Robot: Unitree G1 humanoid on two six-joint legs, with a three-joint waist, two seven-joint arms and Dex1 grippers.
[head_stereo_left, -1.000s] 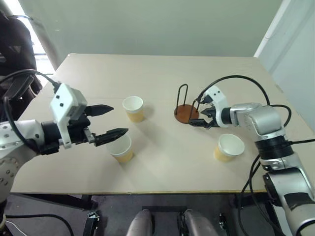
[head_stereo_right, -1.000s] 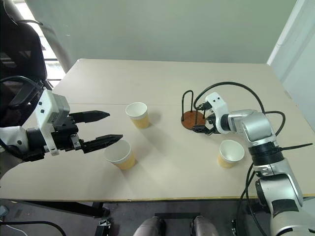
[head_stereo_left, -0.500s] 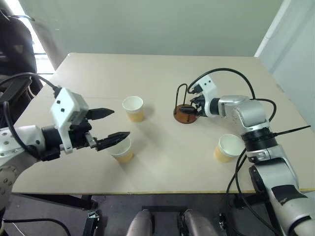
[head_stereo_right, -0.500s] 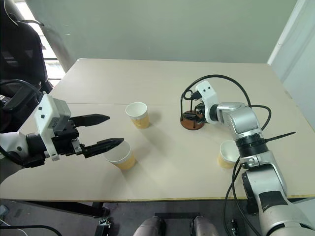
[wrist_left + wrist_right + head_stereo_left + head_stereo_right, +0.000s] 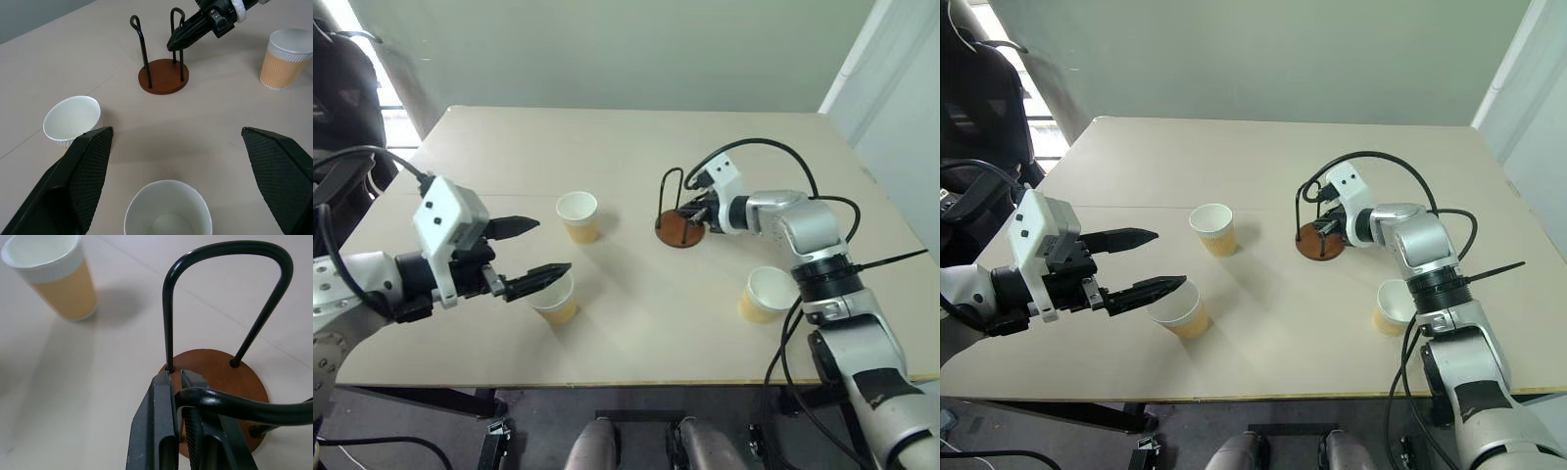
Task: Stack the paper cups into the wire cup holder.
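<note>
Wire cup holder [image 5: 215,382] now sits pinched in the right jaws [image 5: 177,382], just closed, probably for repositioning; left jaws [image 5: 533,250] gape, empty.

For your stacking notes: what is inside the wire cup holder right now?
No cup is inside the wire cup holder. The right gripper, shut on one wire loop, covers part of the brown base; all three paper cups stand outside.

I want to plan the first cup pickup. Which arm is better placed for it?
Probably left. The left gripper is open, over the nearest paper cup. The right gripper is shut on a loop of the wire cup holder.
</note>
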